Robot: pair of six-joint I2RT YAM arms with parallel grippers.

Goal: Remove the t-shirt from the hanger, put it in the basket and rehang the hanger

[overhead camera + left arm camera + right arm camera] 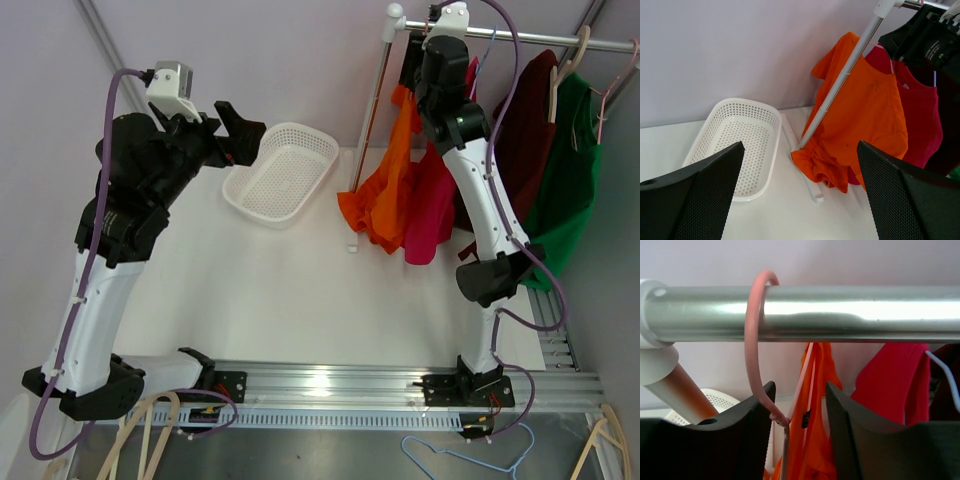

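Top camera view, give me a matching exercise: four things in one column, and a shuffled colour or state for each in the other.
Things:
1. basket
2. leftmost t-shirt
3. rightmost t-shirt
4. left claw

Colour or state:
A. green
B. open
C. orange
D. white

Pairs: 1-D, 2-C, 3-A, 4-B

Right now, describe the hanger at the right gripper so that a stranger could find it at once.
Find the silver clothes rail at the back right. At its end nearest the white basket, one hook loops over it, just above the right gripper. It is pale pink, with the orange t-shirt below; its neighbour's hook is light blue.
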